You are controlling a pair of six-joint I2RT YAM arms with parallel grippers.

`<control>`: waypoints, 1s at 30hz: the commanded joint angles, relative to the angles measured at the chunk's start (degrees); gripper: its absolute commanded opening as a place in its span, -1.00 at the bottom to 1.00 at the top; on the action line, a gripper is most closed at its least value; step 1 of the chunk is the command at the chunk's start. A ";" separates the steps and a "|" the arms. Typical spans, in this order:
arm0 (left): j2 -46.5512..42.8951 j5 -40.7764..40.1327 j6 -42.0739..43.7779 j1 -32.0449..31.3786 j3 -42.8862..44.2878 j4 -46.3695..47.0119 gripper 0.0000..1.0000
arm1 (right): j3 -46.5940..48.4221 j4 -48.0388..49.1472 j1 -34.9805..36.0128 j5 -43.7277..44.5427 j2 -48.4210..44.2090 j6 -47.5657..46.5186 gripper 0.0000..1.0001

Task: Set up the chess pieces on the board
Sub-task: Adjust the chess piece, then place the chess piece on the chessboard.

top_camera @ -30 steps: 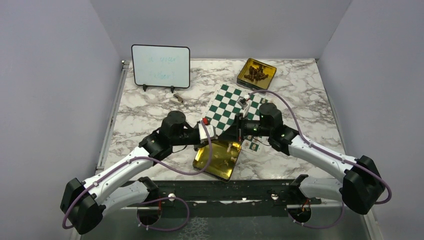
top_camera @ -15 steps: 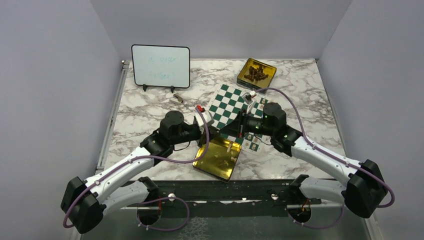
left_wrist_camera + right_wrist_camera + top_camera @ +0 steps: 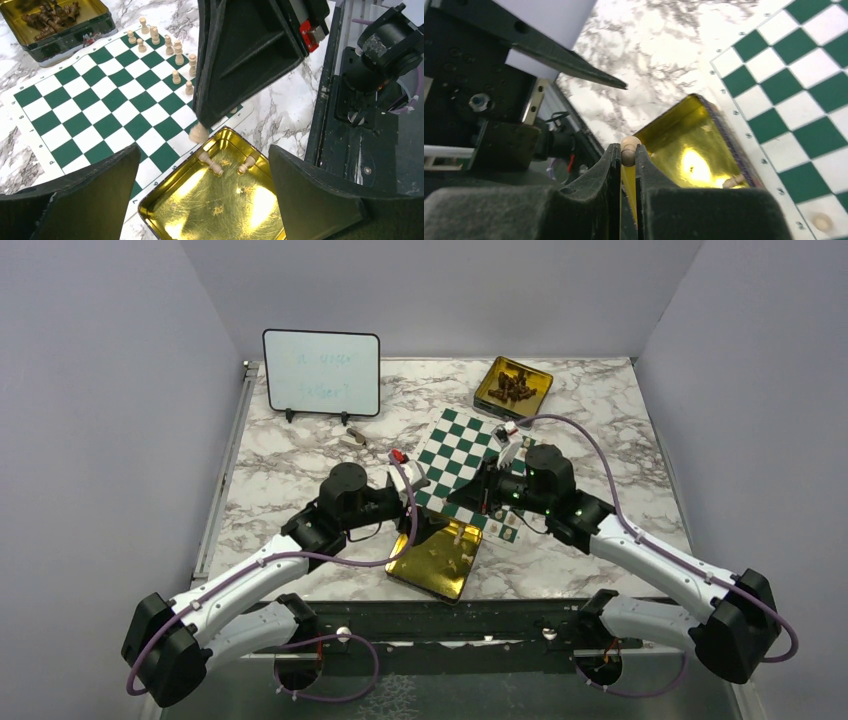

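Note:
The green-and-white board (image 3: 458,445) (image 3: 100,107) lies tilted at mid-table, with several cream chess pieces (image 3: 172,50) standing along its right edge. At the board's near corner sits a gold tin (image 3: 437,560) (image 3: 220,210) (image 3: 684,150); two cream pieces (image 3: 211,163) lie at its far rim. My right gripper (image 3: 628,150) (image 3: 200,122) is shut on a cream piece (image 3: 629,144) (image 3: 198,133), hanging above the tin's far rim. My left gripper (image 3: 204,152) (image 3: 425,512) hovers over the tin, open wide and holding nothing.
A second gold tin (image 3: 513,385) (image 3: 55,22) of dark brown pieces stands behind the board. A black-framed whiteboard (image 3: 321,372) stands at the back left, with a small object (image 3: 352,439) in front of it. A corner of the board lies right of the near tin.
My left gripper has gone from nearly closed to wide open and moved slightly back. My right gripper has shifted a little right and back.

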 commanded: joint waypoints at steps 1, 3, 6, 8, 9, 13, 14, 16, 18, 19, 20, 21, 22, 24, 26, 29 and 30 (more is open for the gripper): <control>-0.84 -2.55 0.67 -0.26 -1.05 -0.37 0.98 | 3.13 -10.20 0.27 12.96 -2.84 -5.27 -0.85; -1.46 -3.56 0.77 -0.26 -1.55 -0.46 0.98 | 4.43 -13.87 0.24 17.52 -3.05 -7.01 -0.85; -1.96 -8.20 -0.73 -0.26 -2.03 -0.99 0.98 | 6.86 -19.38 0.26 24.50 -2.35 -9.41 -0.85; -1.71 -11.85 -2.00 -0.20 -1.93 -1.89 0.98 | 8.29 -22.16 0.23 28.51 -1.56 -10.48 -0.85; -1.27 -13.25 -2.51 -0.17 -1.95 -2.24 0.98 | 8.78 -23.12 0.25 30.17 -1.12 -10.96 -0.85; 2.64 -17.44 -5.15 0.53 0.96 -7.16 0.98 | 10.89 -26.39 -0.01 37.06 0.92 -12.91 -0.85; 3.84 -18.69 -6.18 0.84 2.01 -9.62 0.98 | 11.22 -26.78 -0.37 38.01 1.56 -13.49 -0.84; 6.61 -19.36 -7.42 1.91 4.58 -13.22 0.98 | 11.98 -26.70 -1.91 37.72 3.68 -14.76 -0.84; 7.79 -16.17 -7.28 3.84 6.40 -14.93 0.98 | 13.03 -26.40 -4.04 36.30 6.26 -15.63 -0.84; 7.83 -14.74 -7.60 4.94 6.78 -15.07 0.98 | 13.74 -26.68 -5.12 35.53 7.70 -15.91 -0.84; 7.57 -13.45 -8.21 6.23 6.83 -15.00 0.98 | 14.52 -26.83 -6.12 34.96 9.13 -16.11 -0.84; 7.04 -12.43 -8.65 7.44 6.57 -14.79 0.98 | 15.20 -26.77 -6.92 34.82 10.43 -16.23 -0.84; 6.54 -11.70 -8.87 8.68 6.32 -14.73 0.98 | 15.73 -26.37 -7.69 34.64 11.57 -16.32 -0.84; 5.51 -11.41 -8.86 10.08 5.89 -15.51 0.98 | 16.55 -25.11 -9.43 33.83 13.75 -16.37 -0.84; 4.50 -11.34 -7.82 10.28 5.79 -16.74 0.98 | 17.77 -24.31 -11.17 33.33 16.52 -16.14 -0.84; 1.80 -11.67 -7.63 10.31 4.36 -16.85 0.98 | 19.96 -23.51 -13.29 34.06 20.73 -15.70 -0.84; 0.62 -11.66 -7.58 10.31 3.19 -16.48 0.98 | 20.93 -23.28 -13.87 34.34 22.24 -15.50 -0.84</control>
